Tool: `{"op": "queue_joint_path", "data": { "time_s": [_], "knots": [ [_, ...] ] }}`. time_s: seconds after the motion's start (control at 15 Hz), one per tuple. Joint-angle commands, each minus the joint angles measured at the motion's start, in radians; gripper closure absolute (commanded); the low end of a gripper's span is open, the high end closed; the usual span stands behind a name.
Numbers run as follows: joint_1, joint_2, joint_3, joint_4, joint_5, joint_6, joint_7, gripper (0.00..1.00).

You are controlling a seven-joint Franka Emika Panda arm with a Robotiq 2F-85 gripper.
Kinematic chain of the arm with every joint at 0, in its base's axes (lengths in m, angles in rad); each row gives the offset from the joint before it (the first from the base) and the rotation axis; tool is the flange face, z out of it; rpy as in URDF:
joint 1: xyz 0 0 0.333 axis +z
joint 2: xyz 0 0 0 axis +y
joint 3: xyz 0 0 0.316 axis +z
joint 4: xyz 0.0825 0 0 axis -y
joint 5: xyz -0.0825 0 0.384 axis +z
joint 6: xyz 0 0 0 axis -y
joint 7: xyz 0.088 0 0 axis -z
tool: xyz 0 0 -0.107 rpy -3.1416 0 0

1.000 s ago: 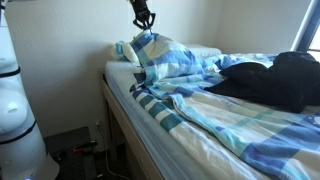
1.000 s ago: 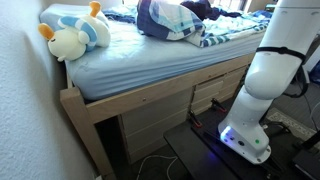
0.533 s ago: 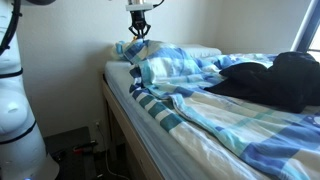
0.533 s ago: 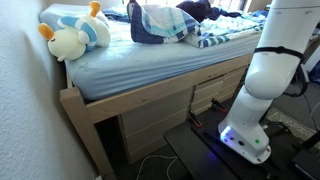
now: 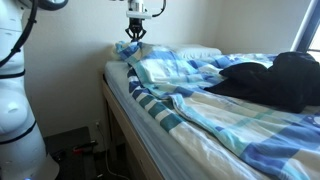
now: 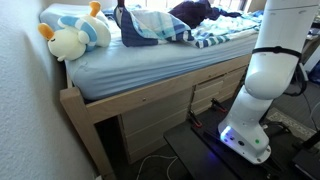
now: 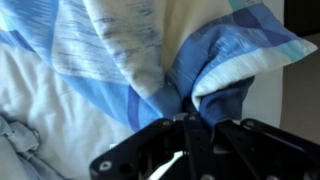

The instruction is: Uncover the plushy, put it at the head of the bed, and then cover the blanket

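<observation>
In both exterior views the bed carries the striped blanket. In an exterior view the plushy lies uncovered at ten o'clock. At twelve o'clock, the gripper clenches a blanket fold.

No text, label, brand, number or sign can be read in any view
</observation>
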Motion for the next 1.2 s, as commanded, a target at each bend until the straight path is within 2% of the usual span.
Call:
{"op": "queue_joint_path", "data": {
  "time_s": [0.0,0.33,0.6,0.93,1.13],
  "knots": [
    [0.001,0.010,0.014,0.094,0.047,-0.048,-0.033,0.98],
    [0.006,-0.010,0.028,0.175,0.104,-0.133,-0.065,0.98],
    [-0.001,-0.002,0.034,0.226,0.162,-0.158,-0.067,0.98],
    [-0.012,0.022,0.039,0.243,0.272,-0.170,-0.073,0.98],
    [-0.021,0.033,0.037,0.218,0.297,-0.156,-0.074,0.98]
  ]
}}
